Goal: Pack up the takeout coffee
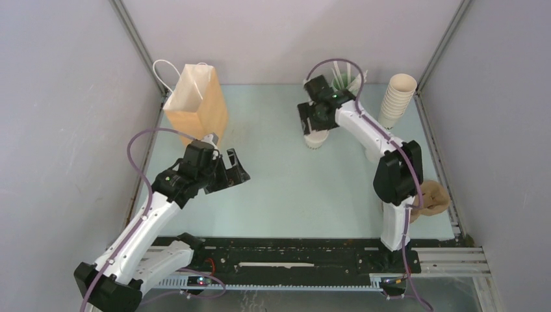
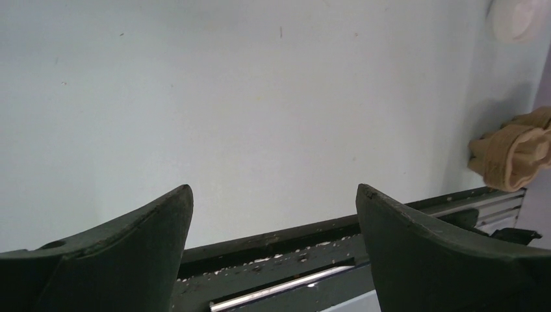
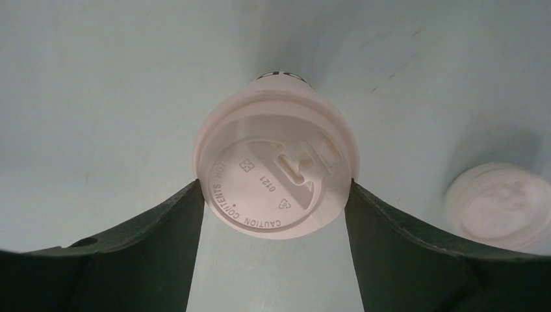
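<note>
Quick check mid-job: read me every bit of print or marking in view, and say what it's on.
"CAUTION CONTENTS HOT": embossed round the centre lid, right wrist view.
"0121": embossed on the same lid, beside small symbols too fine to read.
Dark print on that cup: mostly hidden, unreadable.
Second lid: blurred, unreadable.
Paper bag and stacked cups: no print visible.

Stack of lidless cups [image 1: 396,101] far right on the desk [image 1: 279,188]; green cup of sticks [image 1: 347,81] left of it; tan moulded cup carrier near right.
</note>
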Available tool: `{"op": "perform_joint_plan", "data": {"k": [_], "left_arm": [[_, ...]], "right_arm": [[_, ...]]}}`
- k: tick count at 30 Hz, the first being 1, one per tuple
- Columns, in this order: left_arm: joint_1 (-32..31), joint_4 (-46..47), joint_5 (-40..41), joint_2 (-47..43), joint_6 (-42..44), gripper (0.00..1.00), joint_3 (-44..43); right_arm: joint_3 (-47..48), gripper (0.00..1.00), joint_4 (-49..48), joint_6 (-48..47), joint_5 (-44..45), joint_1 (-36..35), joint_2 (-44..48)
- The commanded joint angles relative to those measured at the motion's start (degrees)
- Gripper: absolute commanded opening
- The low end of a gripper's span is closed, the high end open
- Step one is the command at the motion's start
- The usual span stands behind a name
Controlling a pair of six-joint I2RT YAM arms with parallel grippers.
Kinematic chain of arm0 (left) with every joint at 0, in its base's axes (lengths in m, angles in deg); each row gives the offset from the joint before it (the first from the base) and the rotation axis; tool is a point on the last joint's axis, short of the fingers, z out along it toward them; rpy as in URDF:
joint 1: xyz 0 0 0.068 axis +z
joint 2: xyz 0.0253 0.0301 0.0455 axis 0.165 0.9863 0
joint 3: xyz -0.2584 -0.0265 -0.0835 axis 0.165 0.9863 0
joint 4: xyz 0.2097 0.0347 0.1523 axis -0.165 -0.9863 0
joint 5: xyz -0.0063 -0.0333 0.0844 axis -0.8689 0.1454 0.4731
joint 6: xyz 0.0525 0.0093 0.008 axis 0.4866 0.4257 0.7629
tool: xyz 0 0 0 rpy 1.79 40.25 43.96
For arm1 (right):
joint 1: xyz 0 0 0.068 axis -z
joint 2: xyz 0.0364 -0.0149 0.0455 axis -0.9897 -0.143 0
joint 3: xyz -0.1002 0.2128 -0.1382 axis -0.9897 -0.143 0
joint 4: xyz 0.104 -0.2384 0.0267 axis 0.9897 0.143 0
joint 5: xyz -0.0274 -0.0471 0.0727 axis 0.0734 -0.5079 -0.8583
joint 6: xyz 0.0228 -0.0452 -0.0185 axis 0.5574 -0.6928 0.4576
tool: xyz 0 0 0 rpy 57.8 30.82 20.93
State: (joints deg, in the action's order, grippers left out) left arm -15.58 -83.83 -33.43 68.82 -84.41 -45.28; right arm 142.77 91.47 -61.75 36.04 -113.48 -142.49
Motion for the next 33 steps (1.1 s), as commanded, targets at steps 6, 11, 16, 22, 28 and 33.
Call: {"op": "perform_joint_plan", "data": {"k": [6, 11, 16, 22, 28, 33], "left_arm": [[0.8, -3.53, -1.67, 3.47, 6.38, 1.0, -7.06], [1.35, -4.35, -1.76, 5.16, 8.35, 1.0, -9.21], [1.44, -4.74, -1.59, 5.76, 9.28, 1.0, -10.06], [1.44, -4.43, -1.83, 6.44, 9.57, 1.0, -10.32], [1.44, -2.89, -2.94, 7.53, 9.47, 1.0, -9.71], [1.43, -2.63, -3.21, 8.63, 10.12, 1.0, -10.15]], "right_arm": [[18.26, 0.8, 1.92, -0.92, 0.39, 8.37, -13.21], [25.88, 0.83, 4.58, -1.02, 1.32, 9.09, -18.17], [30.45, 0.99, 7.28, -1.03, -0.22, 9.13, -19.27], [38.46, 1.0, 13.8, 3.21, -3.51, 11.09, -11.54], [35.09, 0.98, 13.35, 5.2, -4.18, 21.52, 0.31], [37.23, 0.93, 13.22, 5.63, -3.22, 31.94, -0.12]]}}
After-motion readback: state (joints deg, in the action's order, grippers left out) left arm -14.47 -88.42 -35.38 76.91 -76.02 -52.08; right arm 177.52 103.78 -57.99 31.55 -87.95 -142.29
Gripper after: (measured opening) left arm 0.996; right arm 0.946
